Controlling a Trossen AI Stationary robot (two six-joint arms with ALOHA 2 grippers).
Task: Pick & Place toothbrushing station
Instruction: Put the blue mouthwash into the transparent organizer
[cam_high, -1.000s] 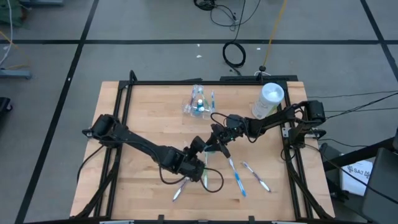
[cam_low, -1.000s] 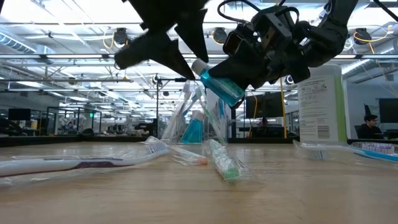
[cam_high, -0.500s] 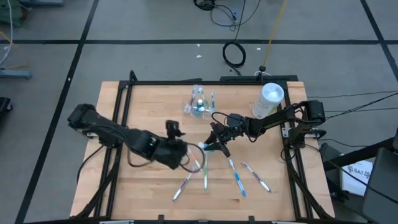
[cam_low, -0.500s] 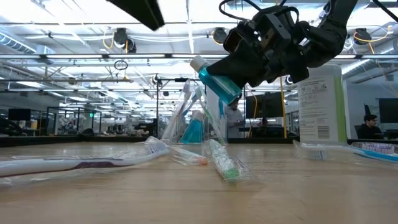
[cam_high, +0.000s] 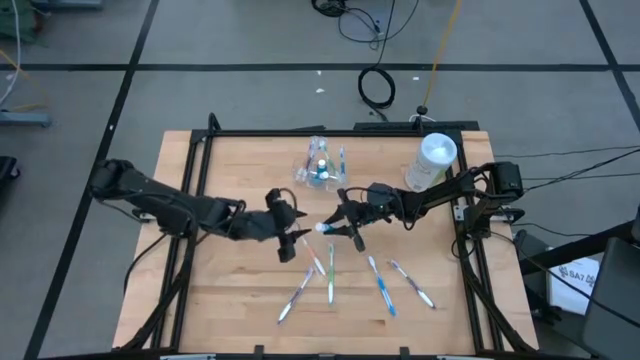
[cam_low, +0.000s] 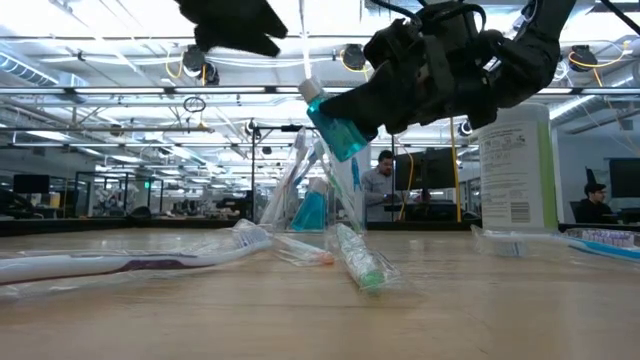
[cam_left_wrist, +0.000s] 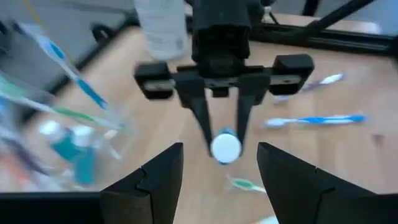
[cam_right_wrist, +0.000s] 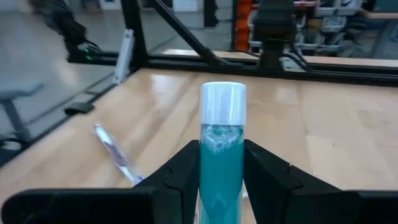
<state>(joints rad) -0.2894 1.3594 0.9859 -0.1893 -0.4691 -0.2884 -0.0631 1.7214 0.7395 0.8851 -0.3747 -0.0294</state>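
My right gripper (cam_high: 338, 226) is shut on a small teal mouthwash bottle (cam_low: 335, 125) with a white cap (cam_high: 322, 228), above the middle of the table. My left gripper (cam_high: 292, 236) is open and empty, just left of the cap and facing it. In the left wrist view its fingers (cam_left_wrist: 152, 180) stand wide apart, with the bottle's cap (cam_left_wrist: 225, 147) ahead between the right gripper's fingers. A clear cup (cam_high: 318, 165) holding toothbrushes and a teal bottle stands at the far middle. My right gripper pinches the bottle's teal body (cam_right_wrist: 221, 163) between its two fingers (cam_right_wrist: 186, 171), one on each side. The fingers come from the table's right and lie along the bottle. The cap end (cam_low: 312, 94) sticks out past the fingertips. The bottle is tilted, cap up, clear of the table.
Several wrapped toothbrushes (cam_high: 330, 282) lie on the near middle of the table, and also show in the low view (cam_low: 130, 262). A tall white bottle (cam_high: 432, 160) stands at the far right. A wrapped toothbrush (cam_low: 355, 258) lies under the held bottle.
My left gripper has risen from beside the held bottle and drawn back toward the table's left, and now faces the bottle's cap. My right gripper has carried the bottle a little up and toward the left, still tilted and clear of the table.
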